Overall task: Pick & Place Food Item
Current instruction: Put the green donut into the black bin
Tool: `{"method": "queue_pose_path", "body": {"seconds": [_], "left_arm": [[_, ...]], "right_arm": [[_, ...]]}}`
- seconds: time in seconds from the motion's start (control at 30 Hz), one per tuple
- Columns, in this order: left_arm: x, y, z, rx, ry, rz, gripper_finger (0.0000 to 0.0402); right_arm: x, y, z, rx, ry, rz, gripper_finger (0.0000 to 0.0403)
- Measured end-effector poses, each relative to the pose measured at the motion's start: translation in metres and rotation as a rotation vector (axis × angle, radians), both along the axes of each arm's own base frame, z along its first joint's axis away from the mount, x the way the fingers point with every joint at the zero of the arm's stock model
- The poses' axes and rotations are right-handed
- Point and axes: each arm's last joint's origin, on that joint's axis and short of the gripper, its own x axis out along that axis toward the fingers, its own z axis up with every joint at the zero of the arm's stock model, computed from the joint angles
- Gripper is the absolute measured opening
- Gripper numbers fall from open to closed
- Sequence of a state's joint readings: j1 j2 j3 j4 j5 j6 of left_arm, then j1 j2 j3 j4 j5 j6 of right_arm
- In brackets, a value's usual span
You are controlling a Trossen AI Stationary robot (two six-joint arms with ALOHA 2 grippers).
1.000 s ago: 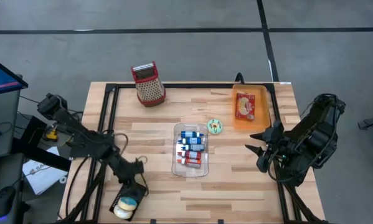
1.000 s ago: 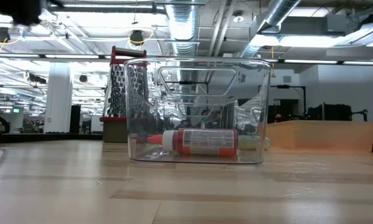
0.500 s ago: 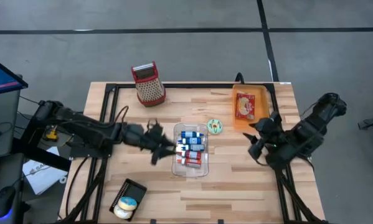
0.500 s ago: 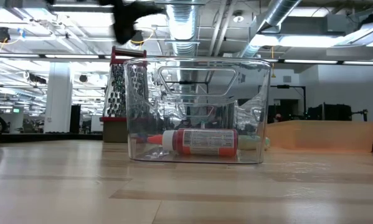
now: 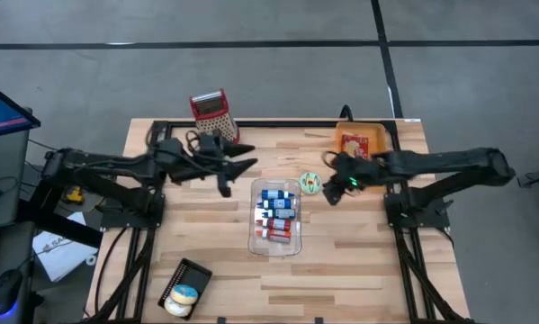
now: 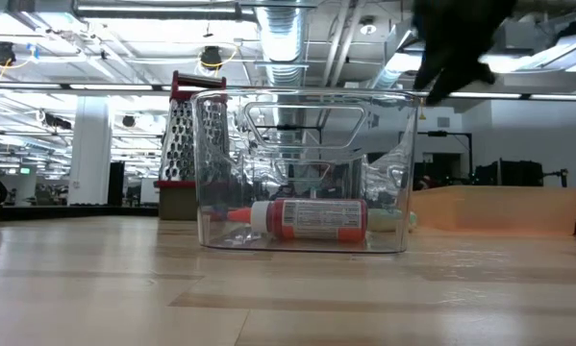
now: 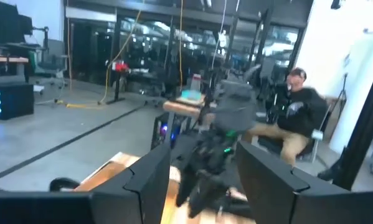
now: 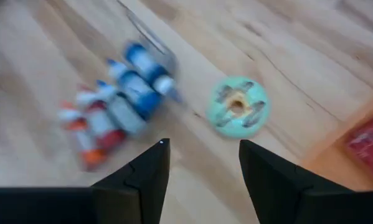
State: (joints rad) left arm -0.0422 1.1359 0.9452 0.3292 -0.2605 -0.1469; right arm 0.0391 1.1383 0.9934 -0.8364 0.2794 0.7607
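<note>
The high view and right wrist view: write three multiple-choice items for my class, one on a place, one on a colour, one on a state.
1. Where is the doughnut?
A. in the clear bin
B. on the table beside the clear bin
C. on the orange tray

2. What colour is the doughnut's icing?
A. green
B. pink
C. brown

3. How is the right gripper?
A. shut on the doughnut
B. open, empty
C. shut on a bottle

Answers:
1 B, it lies on bare wood right of the clear bin.
2 A, the right wrist view shows mint green.
3 B, its fingers stand apart above the doughnut.
</note>
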Motion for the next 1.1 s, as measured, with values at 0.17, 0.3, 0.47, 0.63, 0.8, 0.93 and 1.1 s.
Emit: {"method": "queue_pose_path", "body": {"seconds": [0.17,0.3,0.47,0.63,0.8,0.93,1.1], "left_arm": [[-0.031,0.001,0.016,0.009,0.046,0.005,0.0184],[-0.047,0.001,0.022,0.005,0.04,0.013,0.0184],[-0.051,0.001,0.023,0.004,0.041,0.011,0.0184],[-0.047,0.0,0.02,0.004,0.057,0.01,0.018],[-0.045,0.0,0.019,-0.013,0.057,-0.001,0.018],[-0.045,0.0,0.019,-0.02,0.052,-0.01,0.0177],[-0.045,0.0,0.02,-0.024,0.046,-0.011,0.0175]], "right_arm": [[0.03,-0.048,-0.045,0.044,0.247,0.024,0.0169],[0.043,-0.073,-0.077,0.089,0.361,0.032,0.0169],[0.054,-0.082,-0.09,0.1,0.356,0.08,0.0186],[0.059,-0.087,-0.091,0.078,0.35,0.116,0.0203],[0.066,-0.095,-0.103,0.076,0.403,0.165,0.0209],[0.069,-0.101,-0.11,0.068,0.425,0.2,0.021],[0.069,-0.107,-0.112,0.072,0.416,0.228,0.021]]}}
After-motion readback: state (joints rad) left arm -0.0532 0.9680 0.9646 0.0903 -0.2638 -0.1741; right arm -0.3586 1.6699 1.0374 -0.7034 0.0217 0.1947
